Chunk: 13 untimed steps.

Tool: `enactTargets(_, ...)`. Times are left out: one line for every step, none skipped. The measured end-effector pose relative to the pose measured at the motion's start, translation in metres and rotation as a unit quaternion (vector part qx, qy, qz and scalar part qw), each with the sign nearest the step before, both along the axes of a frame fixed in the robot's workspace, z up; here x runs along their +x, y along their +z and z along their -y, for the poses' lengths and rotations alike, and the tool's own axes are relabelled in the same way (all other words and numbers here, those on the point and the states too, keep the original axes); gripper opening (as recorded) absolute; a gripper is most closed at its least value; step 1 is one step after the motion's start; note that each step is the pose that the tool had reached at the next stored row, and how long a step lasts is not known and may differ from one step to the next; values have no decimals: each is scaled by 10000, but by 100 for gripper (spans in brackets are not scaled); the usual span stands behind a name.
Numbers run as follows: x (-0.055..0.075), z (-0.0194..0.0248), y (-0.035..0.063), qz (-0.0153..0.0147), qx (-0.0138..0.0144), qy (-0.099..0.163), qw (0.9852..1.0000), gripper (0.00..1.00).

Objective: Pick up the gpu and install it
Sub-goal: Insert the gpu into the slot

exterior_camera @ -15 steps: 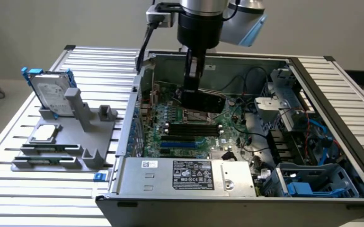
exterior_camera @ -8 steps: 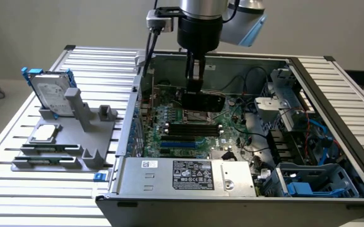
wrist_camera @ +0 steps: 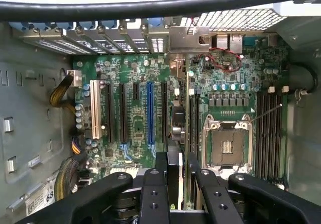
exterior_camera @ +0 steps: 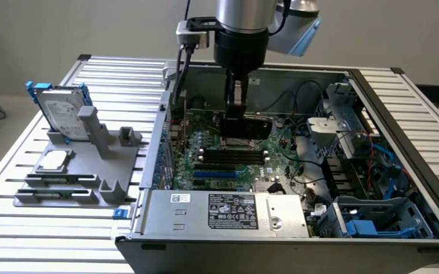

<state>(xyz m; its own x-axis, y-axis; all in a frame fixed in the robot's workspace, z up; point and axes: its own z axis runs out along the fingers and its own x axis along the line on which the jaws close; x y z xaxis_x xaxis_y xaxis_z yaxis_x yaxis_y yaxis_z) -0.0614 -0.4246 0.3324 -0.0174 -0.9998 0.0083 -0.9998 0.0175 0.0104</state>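
Observation:
My gripper (exterior_camera: 234, 114) reaches down into the open computer case (exterior_camera: 402, 142) and is shut on the gpu (exterior_camera: 254, 129), a black card held on edge above the motherboard (exterior_camera: 227, 165). In the wrist view the gpu (wrist_camera: 188, 103) runs edge-on from between my fingers (wrist_camera: 161, 166) to its silver end bracket (wrist_camera: 188, 39), which stands at the case's rear slot openings. The card lies along a slot between the blue slot (wrist_camera: 150, 116) and the CPU socket (wrist_camera: 228, 143). Whether it is pressed fully into the slot I cannot tell.
Black memory slots (exterior_camera: 234, 155) lie beside the socket. A power supply (exterior_camera: 227, 211) fills the case's near side, with drive bays and cables at the exterior view's right. Outside the case, a grey fixture (exterior_camera: 82, 165) carries a silver hard drive (exterior_camera: 61, 111) with a blue frame.

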Motion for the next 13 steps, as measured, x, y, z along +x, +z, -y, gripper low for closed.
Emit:
enactTargets(-1,10,-15,1,9,35,10000,27)
enactTargets(-3,19,-27,1,17,66,10000,27)
enactTargets(-4,28,-39,1,24,100,9999,27)
enactTargets(-5,36,-52,1,32,136,9999,27)
enactTargets(-6,48,-65,0,39,166,9999,27)
enactTargets(-7,65,-79,0,48,185,9998,27)
enactTargets(-9,91,-93,1,59,193,9998,27)
enactTargets(-13,118,-107,1,67,198,9998,27)
enactTargets(-19,143,-122,3,71,201,9998,27)
enactTargets(-25,166,-136,4,74,204,9998,27)
enactTargets(-32,186,-149,5,75,206,9998,27)
enactTargets(-41,201,-164,8,76,207,9998,27)
enactTargets(-52,211,-180,14,77,208,9998,27)
